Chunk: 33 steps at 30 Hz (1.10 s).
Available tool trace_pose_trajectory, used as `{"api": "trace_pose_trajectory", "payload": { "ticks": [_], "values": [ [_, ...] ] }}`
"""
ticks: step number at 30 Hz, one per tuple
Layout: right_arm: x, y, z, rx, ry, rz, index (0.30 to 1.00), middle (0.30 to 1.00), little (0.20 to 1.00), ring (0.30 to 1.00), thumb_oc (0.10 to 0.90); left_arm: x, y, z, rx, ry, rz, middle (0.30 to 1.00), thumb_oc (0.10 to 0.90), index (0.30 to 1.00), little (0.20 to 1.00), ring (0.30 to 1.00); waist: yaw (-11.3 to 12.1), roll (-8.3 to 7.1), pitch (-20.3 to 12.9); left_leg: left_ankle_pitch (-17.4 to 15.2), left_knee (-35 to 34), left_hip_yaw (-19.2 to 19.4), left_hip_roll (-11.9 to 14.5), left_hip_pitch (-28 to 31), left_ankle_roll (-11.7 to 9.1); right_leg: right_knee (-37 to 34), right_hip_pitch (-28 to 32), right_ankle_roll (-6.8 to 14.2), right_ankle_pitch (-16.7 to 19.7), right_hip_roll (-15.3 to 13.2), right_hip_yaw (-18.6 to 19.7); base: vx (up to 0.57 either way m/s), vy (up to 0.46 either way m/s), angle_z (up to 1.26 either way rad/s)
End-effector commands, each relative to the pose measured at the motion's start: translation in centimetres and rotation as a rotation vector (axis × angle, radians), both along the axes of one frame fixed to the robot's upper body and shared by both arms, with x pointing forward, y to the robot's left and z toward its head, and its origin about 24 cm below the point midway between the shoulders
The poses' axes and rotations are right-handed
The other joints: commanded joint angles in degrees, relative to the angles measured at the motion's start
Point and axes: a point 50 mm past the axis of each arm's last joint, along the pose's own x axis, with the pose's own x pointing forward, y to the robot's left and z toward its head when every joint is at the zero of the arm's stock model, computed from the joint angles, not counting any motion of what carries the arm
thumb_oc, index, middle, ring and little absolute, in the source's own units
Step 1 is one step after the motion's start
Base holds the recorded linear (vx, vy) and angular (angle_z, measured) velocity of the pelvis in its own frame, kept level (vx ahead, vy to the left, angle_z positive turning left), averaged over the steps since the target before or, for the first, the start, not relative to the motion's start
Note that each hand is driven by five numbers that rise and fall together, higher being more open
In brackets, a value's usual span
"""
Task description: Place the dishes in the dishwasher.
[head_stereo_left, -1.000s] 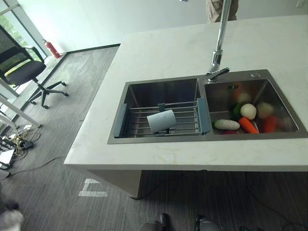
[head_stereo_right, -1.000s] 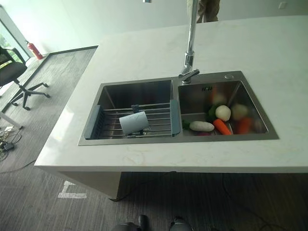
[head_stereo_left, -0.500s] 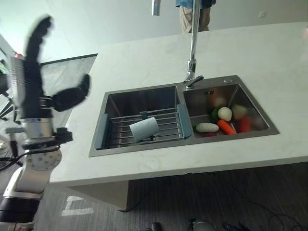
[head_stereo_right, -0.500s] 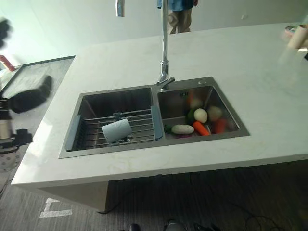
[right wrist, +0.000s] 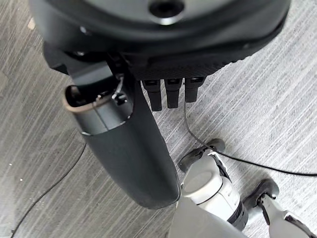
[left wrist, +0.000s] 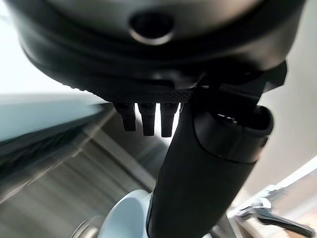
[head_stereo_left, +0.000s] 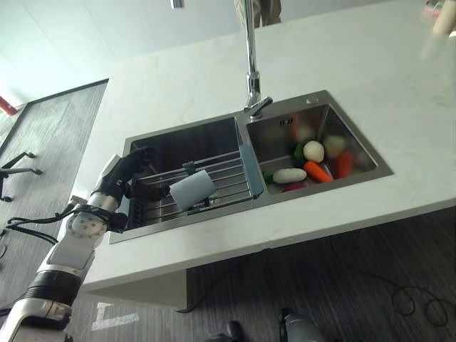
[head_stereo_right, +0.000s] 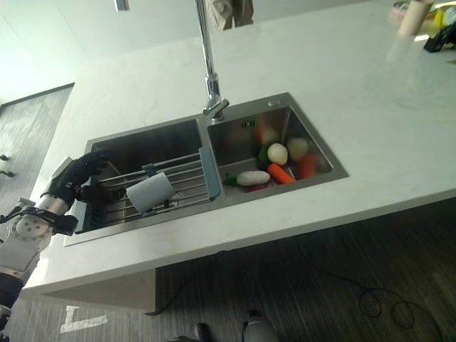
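In the left basin, on the drying rack (head_stereo_left: 214, 187), one pale blue cup (head_stereo_left: 192, 190) lies on its side, long axis along the rack bars. My left hand (head_stereo_left: 127, 173) sits just beside it at the basin's outer edge, fingers relaxed, empty, nearer than my right hand (right wrist: 133, 148), which hangs over the floor, fingers straight.

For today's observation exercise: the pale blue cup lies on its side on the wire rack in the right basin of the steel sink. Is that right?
Not quite. The pale blue cup does lie on its side on the wire rack, but in the left basin of the steel sink, as the left eye view shows.
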Motion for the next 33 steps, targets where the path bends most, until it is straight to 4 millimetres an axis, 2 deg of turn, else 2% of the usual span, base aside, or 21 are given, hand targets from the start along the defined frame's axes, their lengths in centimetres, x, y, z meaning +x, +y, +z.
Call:
{"api": "trace_pose_trajectory", "payload": {
  "ticks": [1,4,8,17,33],
  "values": [
    [0.7,-0.8,0.5,-0.015,-0.046,0.011,0.900,0.900,0.900,0.900,0.800,0.8,0.5,6.5,-0.063,-0.238,-0.055,0.900,0.800,0.900,0.900,0.900,-0.3,-0.20,-1.2,-9.4,5.5,-2.5,1.8,-1.7,-1.5,-6.7,5.4,8.9,-1.1,-6.1,0.8,0.01,0.047,0.02],
    [1.5,-0.8,0.7,-0.025,-0.067,0.042,0.900,0.900,0.900,0.900,0.800,0.8,1.0,6.3,-0.070,-0.194,-0.092,0.900,0.800,0.900,0.900,0.900,-0.4,0.57,-1.0,-9.3,5.5,-2.2,1.3,-1.8,-1.4,-6.7,5.3,9.2,-0.9,-6.7,0.7,0.02,0.082,0.02],
    [2.0,-1.1,0.9,-0.035,-0.078,0.036,0.900,0.900,0.900,0.900,0.800,0.9,0.7,7.1,-0.090,-0.191,-0.151,0.900,0.800,0.900,0.900,0.900,-0.3,0.93,-0.8,-9.1,5.5,-2.0,1.0,-2.0,-1.3,-6.7,5.0,9.4,-0.6,-7.2,0.6,0.00,0.020,-0.01],
    [1.4,-1.1,0.7,-0.022,-0.058,0.027,0.900,0.900,0.900,0.900,0.800,0.9,0.5,8.6,-0.088,-0.242,-0.180,0.900,0.800,0.900,0.900,0.900,-0.6,1.00,-0.3,-8.9,5.5,-1.6,1.2,-2.4,-1.4,-6.7,4.4,9.7,-0.3,-7.3,0.8,0.00,0.000,0.00],
    [1.7,-1.0,0.8,-0.015,-0.076,0.031,0.900,0.900,0.900,0.900,0.800,1.3,-1.3,10.4,-0.044,-0.287,-0.255,0.900,0.800,0.900,0.900,0.900,-1.4,0.98,-0.2,-8.9,5.5,-0.9,1.7,-2.4,-1.7,-6.7,3.9,9.7,-0.2,-7.1,1.5,0.00,-0.002,0.00]
  ]
}}
